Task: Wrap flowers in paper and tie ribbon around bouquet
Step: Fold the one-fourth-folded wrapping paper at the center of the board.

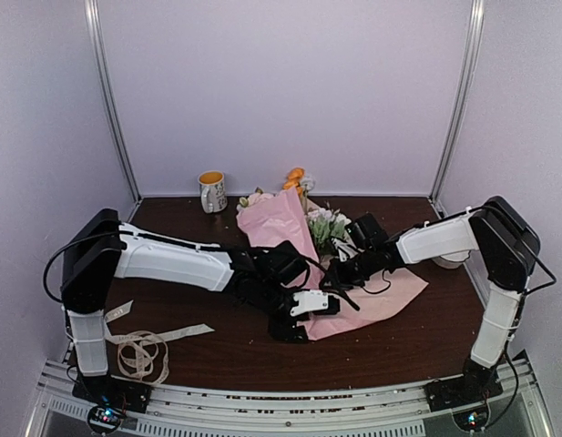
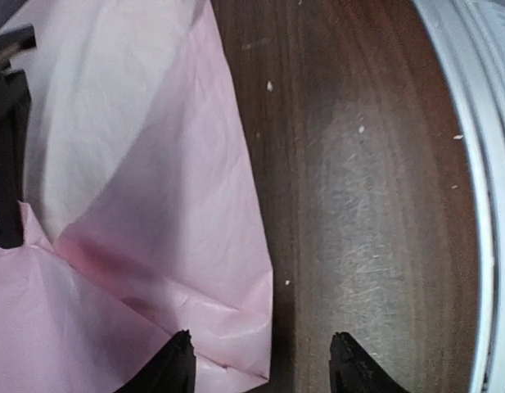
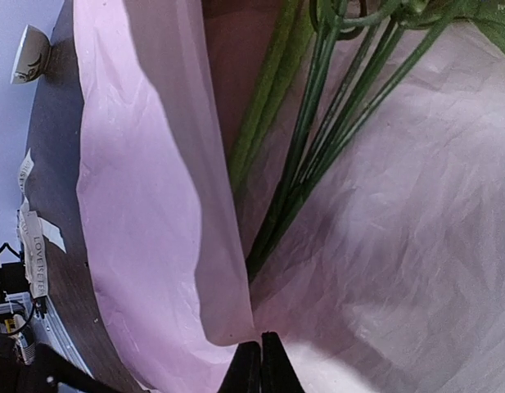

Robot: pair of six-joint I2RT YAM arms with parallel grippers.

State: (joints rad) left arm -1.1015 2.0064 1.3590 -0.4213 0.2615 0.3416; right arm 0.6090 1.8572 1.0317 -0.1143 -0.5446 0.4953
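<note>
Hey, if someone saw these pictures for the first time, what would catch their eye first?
The pale pink paper, spread mid-table and partly folded over the flowers, whose green stems lie on it. Then the cream ribbon, loosely coiled at the near left of the dark table, and a mug at the back left.

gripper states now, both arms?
Left gripper: open, paper corner lying in the gap, not clamped.
Right gripper: shut; pinching paper or not, cannot tell.
</note>
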